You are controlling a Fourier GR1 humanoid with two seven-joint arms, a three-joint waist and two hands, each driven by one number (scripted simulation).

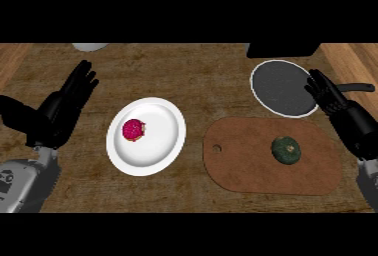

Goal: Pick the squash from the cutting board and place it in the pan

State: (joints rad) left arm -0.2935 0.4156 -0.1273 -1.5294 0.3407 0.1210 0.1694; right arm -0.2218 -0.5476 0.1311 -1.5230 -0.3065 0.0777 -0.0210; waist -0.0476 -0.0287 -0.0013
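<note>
A dark green squash (286, 150) lies on the brown cutting board (244, 170), toward the board's right side. Behind the board sits the round grey pan (280, 87) with a pale rim, its dark handle (358, 87) pointing right. My right hand (336, 102) stands open at the right edge, fingers up, between the pan and the board's far right corner, apart from the squash. At the left edge my left hand (70, 97) is open too, fingers up, holding nothing.
A white plate (159, 150) with a pink doughnut (133, 130) on it lies left of the board. A black object (284, 49) stands at the back right and a pale round thing (90, 47) at the back left.
</note>
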